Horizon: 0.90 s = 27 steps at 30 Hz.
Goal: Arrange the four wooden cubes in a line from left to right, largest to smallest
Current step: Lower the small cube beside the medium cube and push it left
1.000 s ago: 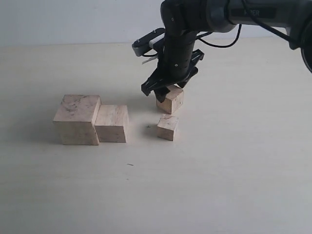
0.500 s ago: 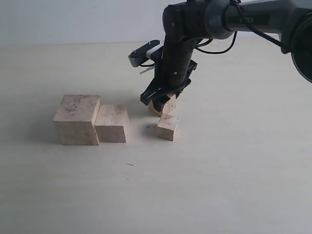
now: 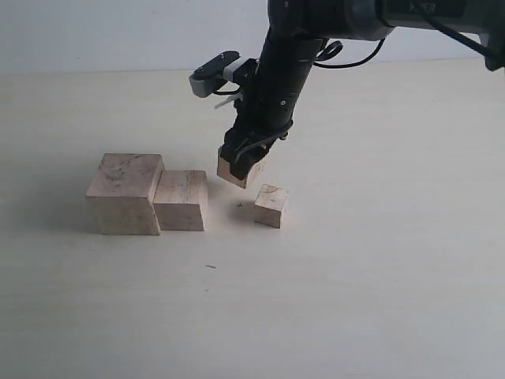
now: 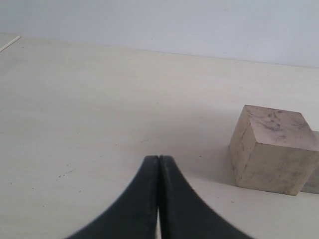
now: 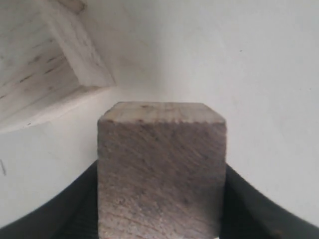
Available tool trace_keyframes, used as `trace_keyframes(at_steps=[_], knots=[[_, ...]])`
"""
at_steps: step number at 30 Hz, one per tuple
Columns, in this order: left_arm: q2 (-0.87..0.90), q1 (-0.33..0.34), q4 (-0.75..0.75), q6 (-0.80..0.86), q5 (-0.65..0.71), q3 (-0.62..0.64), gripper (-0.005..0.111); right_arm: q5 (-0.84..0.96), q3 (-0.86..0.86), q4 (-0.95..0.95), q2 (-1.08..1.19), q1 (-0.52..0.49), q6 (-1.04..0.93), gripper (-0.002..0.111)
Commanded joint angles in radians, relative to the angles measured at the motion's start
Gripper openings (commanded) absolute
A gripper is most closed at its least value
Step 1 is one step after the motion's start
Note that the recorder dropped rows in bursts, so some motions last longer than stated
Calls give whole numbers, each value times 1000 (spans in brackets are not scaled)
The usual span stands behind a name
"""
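The largest wooden cube [image 3: 124, 193] and the second cube [image 3: 181, 200] stand touching at the left of the table. The smallest cube [image 3: 271, 205] sits apart to their right. My right gripper [image 3: 243, 155] is shut on the third cube [image 3: 234, 172], holding it tilted just above the table, between and slightly behind the second and smallest cubes. In the right wrist view the held cube [image 5: 160, 169] fills the space between the dark fingers [image 5: 244, 209], with the second cube [image 5: 40, 74] beyond. My left gripper [image 4: 158, 159] is shut and empty, away from the largest cube [image 4: 271, 149].
The pale table [image 3: 355, 300] stretches bare in front and to the right. A light wall [image 3: 118, 31] runs behind it. The right arm [image 3: 316, 24] reaches in from the upper right.
The right gripper has carried the third cube to the left and slightly forward, off the table, from behind the smallest cube toward the second cube. The other cubes have not moved.
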Motion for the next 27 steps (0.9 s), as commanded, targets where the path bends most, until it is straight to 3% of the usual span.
trace_keyframes(at_steps=[1, 13, 27], knots=[[-5, -7, 0, -8, -11, 0, 0, 87, 3, 48, 13, -3, -173, 0], [-5, -7, 0, -8, -11, 0, 0, 135, 3, 82, 38, -3, -605, 0], [-5, -7, 0, -8, -11, 0, 0, 60, 3, 130, 71, -3, -615, 0]])
